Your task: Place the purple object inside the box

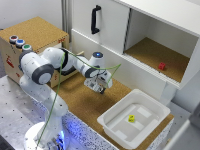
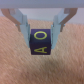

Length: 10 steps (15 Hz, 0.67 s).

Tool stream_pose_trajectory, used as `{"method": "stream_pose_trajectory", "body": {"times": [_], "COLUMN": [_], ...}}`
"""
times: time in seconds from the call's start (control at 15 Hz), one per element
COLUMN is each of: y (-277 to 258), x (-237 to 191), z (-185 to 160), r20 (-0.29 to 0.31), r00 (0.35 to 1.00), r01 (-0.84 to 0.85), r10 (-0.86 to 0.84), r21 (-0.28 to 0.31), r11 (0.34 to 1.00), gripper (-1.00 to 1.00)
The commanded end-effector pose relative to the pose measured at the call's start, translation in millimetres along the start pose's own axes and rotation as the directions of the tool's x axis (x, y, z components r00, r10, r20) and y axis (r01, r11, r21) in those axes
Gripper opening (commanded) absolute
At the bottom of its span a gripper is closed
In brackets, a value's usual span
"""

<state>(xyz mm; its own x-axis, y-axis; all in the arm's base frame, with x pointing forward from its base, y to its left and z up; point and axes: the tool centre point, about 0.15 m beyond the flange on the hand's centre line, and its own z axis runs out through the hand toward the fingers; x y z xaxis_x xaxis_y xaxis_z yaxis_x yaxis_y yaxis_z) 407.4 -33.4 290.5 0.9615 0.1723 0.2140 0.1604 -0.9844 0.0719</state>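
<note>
The purple object (image 2: 41, 42) is a small cube with yellow letters, held in my gripper above the cork surface. In the wrist view my gripper (image 2: 41, 28) is part closed, and the cube is between its two fingertips (image 2: 24, 25), which are touching it. In the exterior view my gripper (image 1: 100, 85) hangs over the cork mat with the cube showing at its fingertips. The box (image 1: 113, 126) is a white plastic tub toward the exterior view's right of the gripper, with a small yellow object (image 1: 131, 118) inside.
A white cabinet (image 1: 115, 30) stands behind the mat; its open compartment holds a red object (image 1: 162, 66). A cork-topped crate (image 1: 35, 35) with coloured buttons stands at the exterior view's left. A green cable (image 1: 60, 85) hangs along the arm.
</note>
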Motion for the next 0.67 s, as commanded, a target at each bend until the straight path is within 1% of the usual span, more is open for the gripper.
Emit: {"method": "stream_pose_trajectory", "body": {"times": [0.0,0.13,0.2,0.27,0.47,0.6], "y": [-50,-66,-73,-80,-105,-125], "x": [11,20,24,28,47,60], "z": [-113,-139,-148,-153,-170,-179], "r20": [-0.04,-0.061,-0.059,-0.055,-0.068,-0.083], "r00": [0.991,0.98,0.974,0.966,0.929,0.9], "r01": [0.117,0.181,0.212,0.247,0.359,0.424], "r10": [-0.124,-0.19,-0.22,-0.254,-0.363,-0.428], "r21": [-0.144,-0.136,-0.123,-0.106,-0.069,-0.067], "r11": [0.983,0.974,0.969,0.963,0.931,0.903], "gripper": [-1.0,-1.0,-1.0,-1.0,-1.0,-1.0]}}
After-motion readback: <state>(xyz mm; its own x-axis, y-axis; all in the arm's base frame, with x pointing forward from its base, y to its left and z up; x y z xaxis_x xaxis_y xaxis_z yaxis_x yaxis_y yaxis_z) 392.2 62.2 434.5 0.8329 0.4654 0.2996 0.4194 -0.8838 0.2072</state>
